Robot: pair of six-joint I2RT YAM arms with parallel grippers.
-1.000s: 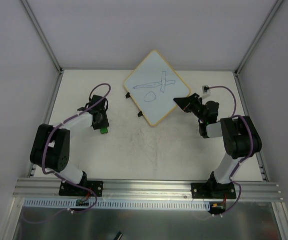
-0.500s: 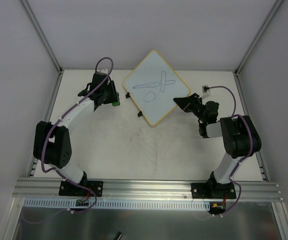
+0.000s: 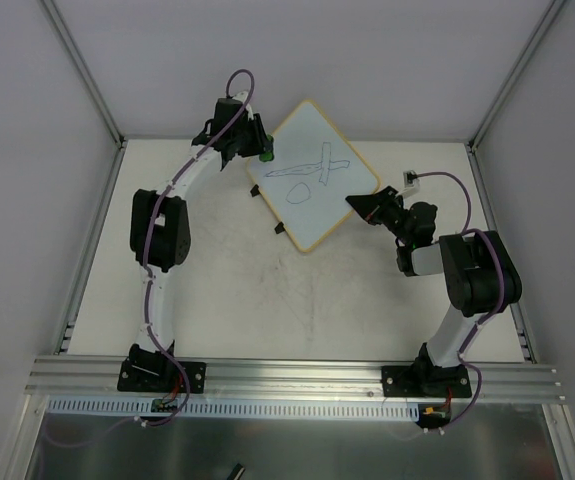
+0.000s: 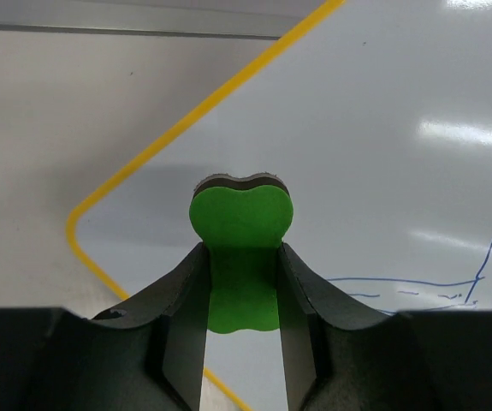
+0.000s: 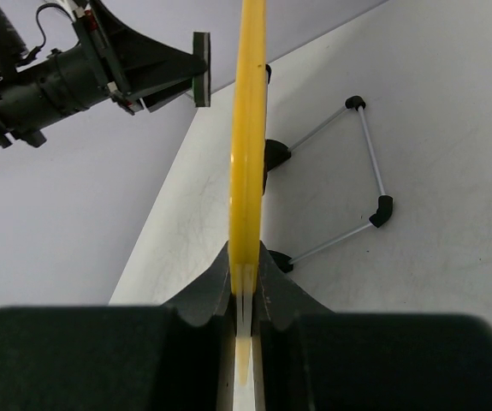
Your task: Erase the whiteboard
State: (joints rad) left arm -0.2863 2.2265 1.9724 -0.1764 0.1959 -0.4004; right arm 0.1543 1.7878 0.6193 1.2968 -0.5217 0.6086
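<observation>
A robotics lab cell: white panel walls (image 3: pixel 297 60), aluminium rail (image 3: pixel 297 375), bolted arms (image 3: pixel 157 230).

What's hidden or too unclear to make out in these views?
- Right wrist: whiteboard seen edge-on, so its drawing is hidden.
- Left wrist: drawing cut off by the right edge and the fingers; whether the eraser touches the board is unclear.
- Top: stand mostly hidden under the board; eraser too small to judge contact.
</observation>
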